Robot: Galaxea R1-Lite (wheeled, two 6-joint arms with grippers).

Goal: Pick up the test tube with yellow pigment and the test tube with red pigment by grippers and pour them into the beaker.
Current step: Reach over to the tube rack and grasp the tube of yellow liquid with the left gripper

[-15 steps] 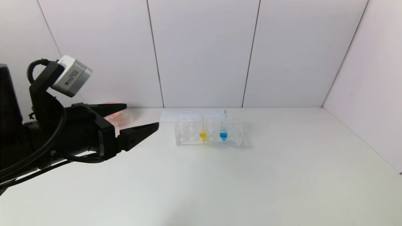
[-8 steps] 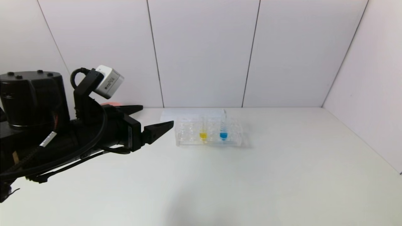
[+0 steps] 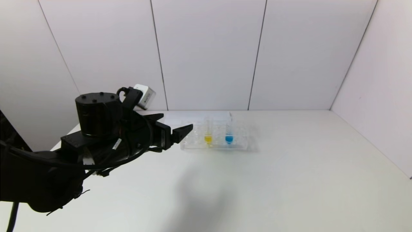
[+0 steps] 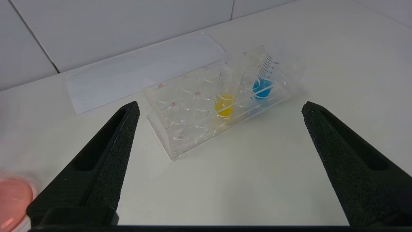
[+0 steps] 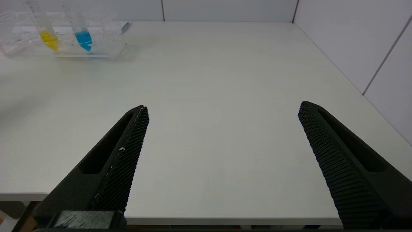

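The test tube with yellow pigment (image 3: 208, 134) stands upright in a clear rack (image 3: 193, 143) at the back middle of the white table. It also shows in the left wrist view (image 4: 225, 104) and the right wrist view (image 5: 48, 36). My left gripper (image 3: 176, 121) is open and empty, its fingertips just left of the rack's left end; in its own view (image 4: 221, 104) the fingers are spread wide, short of the rack. My right gripper (image 5: 223, 106) is open and empty over the table's near edge, far from the rack. The red-pigment tube and the beaker are not in view.
A blue-bottomed tube (image 3: 229, 134) stands in the rack right of the yellow one. A white paper sheet (image 3: 180, 116) lies behind the rack. A pink bowl (image 4: 13, 199) sits off to the left of my left gripper. White walls close the back and right.
My left arm has reached forward and to the right, bringing the open gripper up to the rack's left end. The pink bowl no longer shows in the head view.
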